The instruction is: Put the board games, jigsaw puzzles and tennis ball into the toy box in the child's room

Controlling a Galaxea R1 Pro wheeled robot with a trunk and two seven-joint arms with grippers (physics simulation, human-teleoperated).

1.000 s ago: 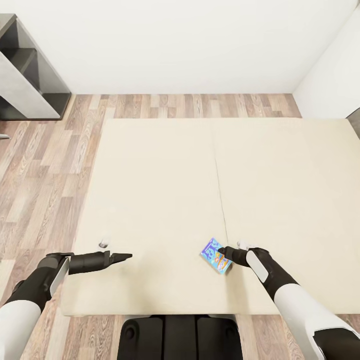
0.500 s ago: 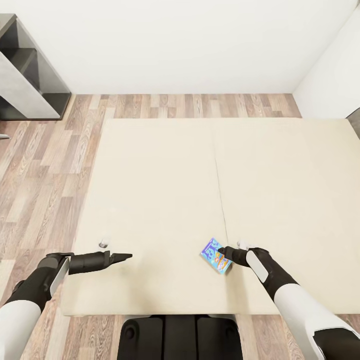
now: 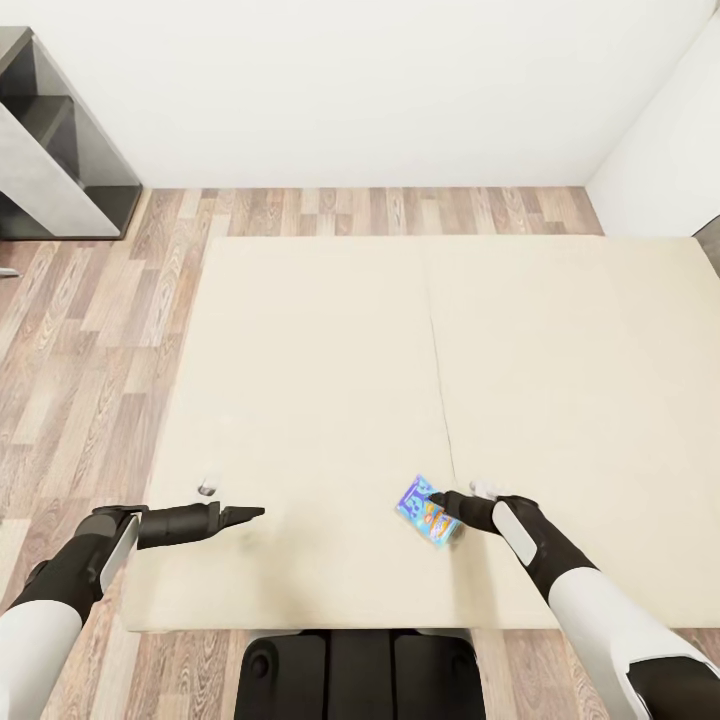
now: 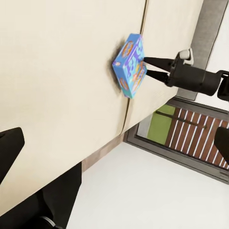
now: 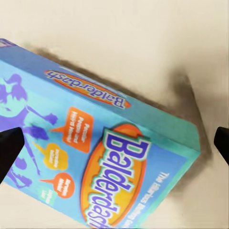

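A blue board game [image 3: 428, 511] is seen on the cream bed [image 3: 320, 380], near the bed's near edge and just left of the seam that runs down its middle; in the left wrist view it appears tilted, one edge raised off the bed. The right hand [image 3: 446, 503] is placed at the box's right edge, its two fingers parted on either side of that edge, and whether they already press on the box cannot be told, so the grip is judged not yet secured. The left hand [image 3: 252, 513] is held over the bed well to the left, carrying nothing; whether it is open or closed cannot be told. The step in hand is judged to be the pickup of this game from the bed. Next, the fingers would need to be closed firmly on the box, which must then be lifted clear and carried to the toy box.
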